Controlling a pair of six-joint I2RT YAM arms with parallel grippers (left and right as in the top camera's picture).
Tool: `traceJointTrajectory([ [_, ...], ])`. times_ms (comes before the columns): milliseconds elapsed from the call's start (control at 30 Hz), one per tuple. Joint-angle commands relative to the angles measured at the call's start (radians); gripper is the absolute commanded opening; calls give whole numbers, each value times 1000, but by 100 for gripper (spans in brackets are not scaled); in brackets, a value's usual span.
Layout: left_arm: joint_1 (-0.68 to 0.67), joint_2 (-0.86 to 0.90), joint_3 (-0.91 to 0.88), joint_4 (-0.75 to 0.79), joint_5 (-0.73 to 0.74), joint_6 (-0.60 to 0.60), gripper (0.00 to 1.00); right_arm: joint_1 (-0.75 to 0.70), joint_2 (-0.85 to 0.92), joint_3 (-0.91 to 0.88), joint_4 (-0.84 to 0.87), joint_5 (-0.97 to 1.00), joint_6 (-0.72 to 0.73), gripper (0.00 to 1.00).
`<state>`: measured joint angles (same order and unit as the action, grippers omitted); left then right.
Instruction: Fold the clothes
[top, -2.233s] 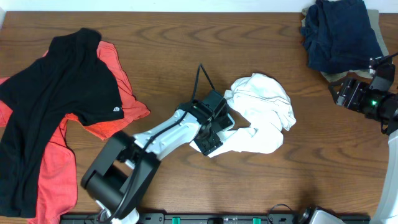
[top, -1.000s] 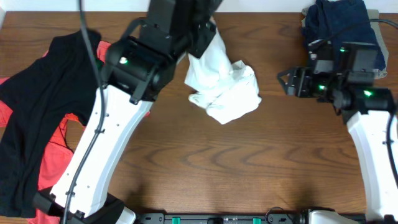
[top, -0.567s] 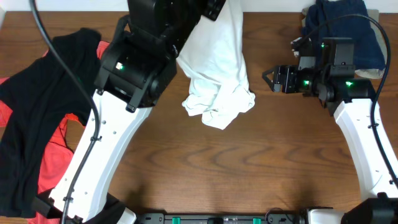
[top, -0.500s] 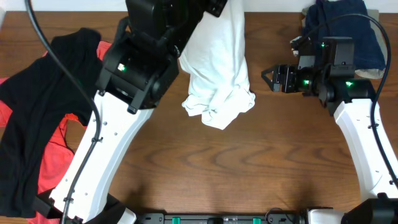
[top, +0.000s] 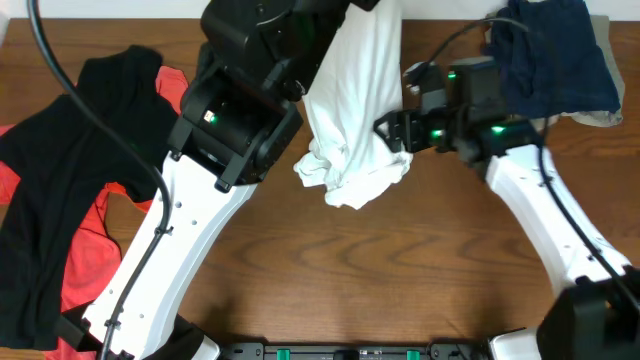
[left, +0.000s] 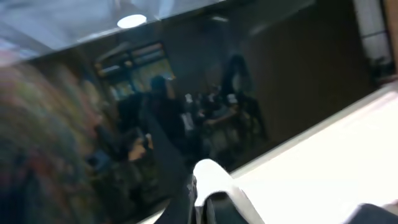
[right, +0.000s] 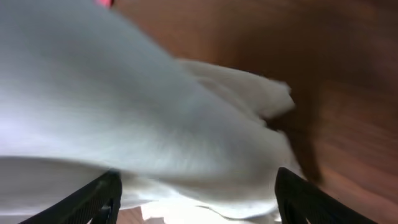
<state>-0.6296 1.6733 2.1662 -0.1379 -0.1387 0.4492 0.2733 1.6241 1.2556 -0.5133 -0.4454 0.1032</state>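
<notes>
White garment (right: 155, 118) fills the right wrist view, a bunched fold just ahead of the right gripper (right: 199, 196). Its jaws stand spread wide toward the lower corners with nothing between them, and whether the tips touch cloth I cannot tell. From overhead that gripper (top: 388, 130) sits just right of centre, against the right side of the garment (top: 355, 110). The garment drapes from the top edge of the frame down to a crumpled hem resting on the table (top: 420, 280). The left gripper (top: 358, 6) at the top edge seems clamped on the upper end, though its jaws are hidden and the left wrist view is too blurred to confirm it. The step looks like opening this piece out before any fold. Next, the right gripper would need to close on a free edge or corner so both can draw the piece flat. Farther off, a black shirt (top: 70, 160) lies over a red garment (top: 90, 270) at the left, and a dark blue pile (top: 550, 55) sits at the upper right.
</notes>
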Motion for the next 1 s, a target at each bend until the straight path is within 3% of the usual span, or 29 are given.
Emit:
traceJointTrajectory([
  [0, 2, -23, 32, 44, -105, 92, 6, 43, 50, 5, 2, 44, 24, 77],
  [133, 2, -37, 32, 66, -174, 140, 6, 67, 119, 5, 28, 91, 51, 76],
  [233, 5, -55, 32, 69, -205, 153, 6, 67, 165, 5, 59, 91, 66, 70],
  [333, 6, -76, 32, 69, -238, 169, 7, 67, 199, 5, 82, 91, 69, 41],
  [400, 12, -88, 32, 69, -266, 169, 6, 65, 206, 5, 96, 91, 69, 15],
  [500, 26, -99, 32, 62, -277, 172, 6, 53, 201, 5, 118, 91, 77, 5],
  [567, 33, -101, 32, 55, -278, 172, 6, 42, 199, 5, 124, 89, 87, 7],
  [667, 38, -101, 32, 34, -278, 172, 6, 35, 201, 5, 124, 77, 106, 37],
  [733, 38, -101, 32, 21, -278, 172, 6, 40, 202, 5, 129, 66, 110, 49],
  [967, 38, -101, 31, 17, -278, 172, 6, 118, 225, 5, 182, 64, 143, 71],
])
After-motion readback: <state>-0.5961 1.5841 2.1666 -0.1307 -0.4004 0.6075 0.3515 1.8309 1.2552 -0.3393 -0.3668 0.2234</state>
